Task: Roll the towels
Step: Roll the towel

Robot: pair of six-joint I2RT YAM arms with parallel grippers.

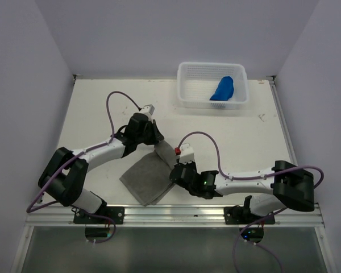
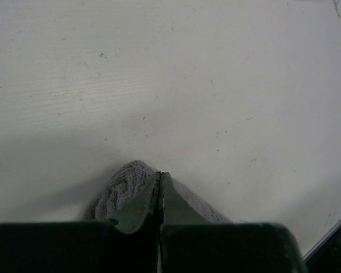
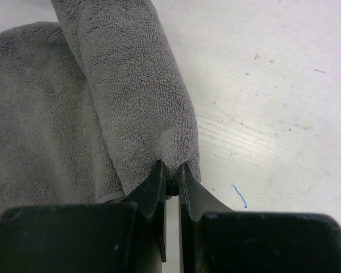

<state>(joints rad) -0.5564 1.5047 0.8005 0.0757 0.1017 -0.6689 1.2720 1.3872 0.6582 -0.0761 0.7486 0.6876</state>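
Grey towel (image 3: 133,85) in right pincer (image 3: 171,170)

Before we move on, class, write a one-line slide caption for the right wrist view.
Right arm's jaws pinch the rolled-over edge of the grey towel on the white table.

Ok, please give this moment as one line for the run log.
left gripper: shut on grey towel | right gripper: shut on grey towel, at rolled edge | blue towel: in basket

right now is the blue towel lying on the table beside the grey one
No, the blue towel sits inside the white basket, well apart from the grey towel.
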